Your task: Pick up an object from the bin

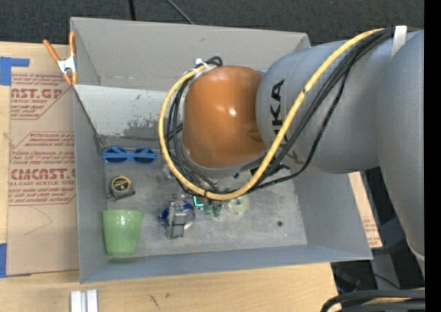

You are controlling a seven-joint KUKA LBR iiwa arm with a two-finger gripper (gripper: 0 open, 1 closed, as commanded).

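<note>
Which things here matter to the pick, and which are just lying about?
Job: grey metal bin; small blue-and-grey piece nearest the orange-covered wrist.
Lying about: blue plastic spectacle frame; round yellow-and-black tape measure; pale green translucent cup.

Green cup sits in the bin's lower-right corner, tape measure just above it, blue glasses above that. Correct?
Not quite. The green cup sits in the lower-left corner of the bin, not the lower-right, as the camera view shows. The rest holds: the tape measure lies just above it, and the blue glasses above that.
</note>
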